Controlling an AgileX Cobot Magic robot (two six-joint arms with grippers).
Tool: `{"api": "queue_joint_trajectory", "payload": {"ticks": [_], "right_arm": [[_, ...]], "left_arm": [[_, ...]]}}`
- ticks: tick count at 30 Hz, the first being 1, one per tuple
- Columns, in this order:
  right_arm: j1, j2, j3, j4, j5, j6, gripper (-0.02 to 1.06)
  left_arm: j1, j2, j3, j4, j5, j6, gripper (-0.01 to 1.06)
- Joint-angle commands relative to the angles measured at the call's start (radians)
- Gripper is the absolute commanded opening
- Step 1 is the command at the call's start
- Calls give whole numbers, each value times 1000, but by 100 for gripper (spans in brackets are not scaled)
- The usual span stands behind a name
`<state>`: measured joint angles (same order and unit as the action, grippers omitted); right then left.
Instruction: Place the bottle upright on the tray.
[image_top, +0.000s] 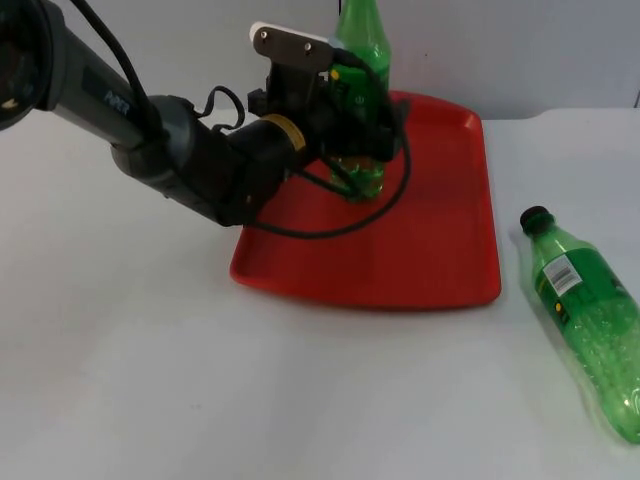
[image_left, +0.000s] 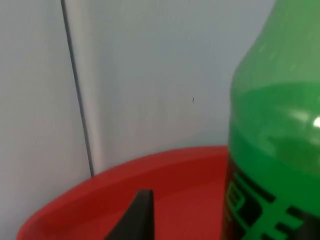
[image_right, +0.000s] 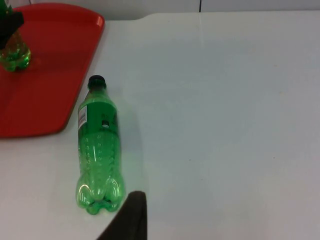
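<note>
In the top view, the left gripper (image_top: 362, 112) is open around an upright green bottle (image_top: 362, 45) standing on the red tray (image_top: 440, 240) at upper centre of the frame. The left wrist view adds the bottle's (image_left: 275, 150) dark label up close against the grey partition wall (image_left: 150, 75). A second green bottle (image_top: 585, 305) lies on its side on the white table (image_top: 120, 380) at lower right; the right wrist view shows its black cap (image_right: 96, 80) pointing toward the tray (image_right: 45, 75).
</note>
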<state>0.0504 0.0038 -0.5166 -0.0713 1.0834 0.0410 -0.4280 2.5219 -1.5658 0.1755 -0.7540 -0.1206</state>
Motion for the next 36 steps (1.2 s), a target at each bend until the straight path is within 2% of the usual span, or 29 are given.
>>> {"api": "queue_joint_trajectory", "payload": {"ticks": [1,2,7,8,10,15,19,20,24,25,32,33,36], "right_arm": [[-6,-4,1,3,-7,-4,105],[-6,-4,1,3,-7,-4,105],[-6,-4,1,3,-7,-4,105],[-6,-4,1,3,-7,-4,105],[-6,-4,1,3,-7,-4,105],[-6,-4,1,3,-7,-4,105],[-6,-4,1,3,-7,-4,105],[-6,-4,1,3,-7,-4,105],[-6,-4,1,3,-7,-4,105],[-6,-4,1,3,-7,-4,105],[-6,-4,1,3,-7,-4,105],[-6,-4,1,3,-7,-4,105],[-6,-4,1,3,-7,-4,105]], "left_arm": [[1,-37,8,-5,67,-14,105],[1,-37,8,-5,67,-14,105],[1,-103,8,-3,257,-4,105],[1,-103,8,-3,257,-4,105],[1,-122,8,-5,387,8,105],[1,-154,8,-3,475,12,105],[1,-220,8,1,613,12,105],[1,-220,8,1,613,12,105],[11,-260,8,-1,723,28,105],[11,-260,8,-1,723,28,105],[28,-312,8,-2,998,28,105],[28,-312,8,-2,998,28,105],[28,-349,8,-2,1078,28,105]]}}
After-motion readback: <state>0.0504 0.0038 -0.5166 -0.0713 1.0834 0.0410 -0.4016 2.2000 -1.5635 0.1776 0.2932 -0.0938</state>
